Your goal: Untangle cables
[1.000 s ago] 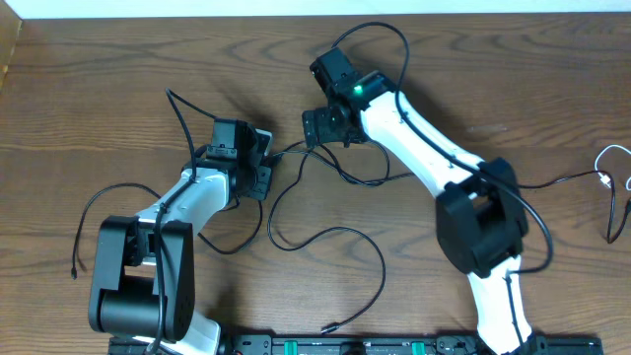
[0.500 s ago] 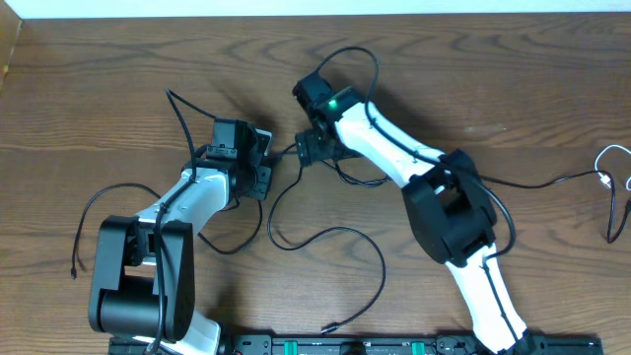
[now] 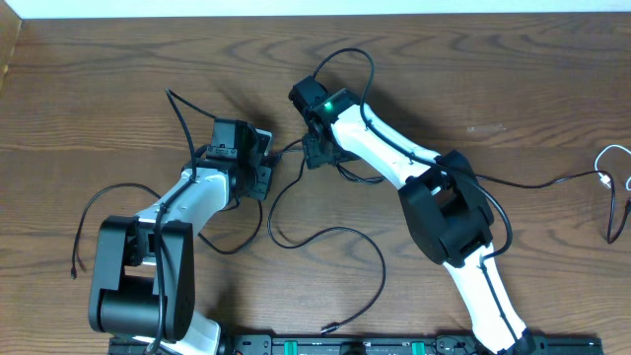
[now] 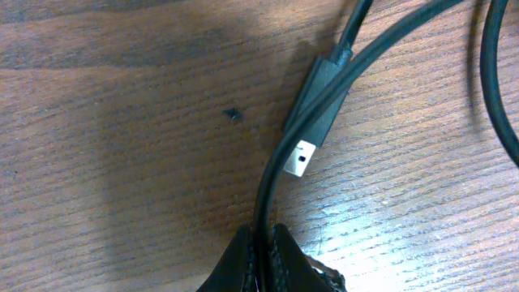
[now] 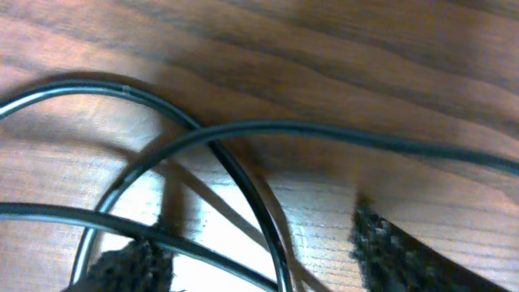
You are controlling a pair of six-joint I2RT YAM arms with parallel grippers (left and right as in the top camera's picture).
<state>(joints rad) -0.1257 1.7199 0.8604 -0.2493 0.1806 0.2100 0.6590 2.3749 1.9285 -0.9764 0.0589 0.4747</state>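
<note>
Bare wood of the table [image 3: 89, 69] lies open at the far left and along the top edge. The left gripper [image 4: 261, 241] is pinched tight on a black cable [image 4: 260, 207]. Its plug [image 4: 312, 113] lies just ahead, with its long axis slanting up-right in the wrist view. Just to the right, the right gripper [image 5: 259, 253] stands with jaws apart over crossing black cables [image 5: 268, 127]. Loops [image 3: 340, 230] sprawl toward the near edge. A white cable [image 3: 611, 148] lies well apart at the right edge.

Overhead, the light is even and fairly bright. The table [image 3: 99, 79] is sharp, with only soft, short shadows. In the left wrist view, a broad shadow darkens the upper left, glare whitens the lower right, and the black cable [image 4: 261, 203] is crisp. The right wrist view is soft, with blurred cables [image 5: 243, 130], 1 glare patch low down, and fingertips [image 5: 389, 251] out of focus.
</note>
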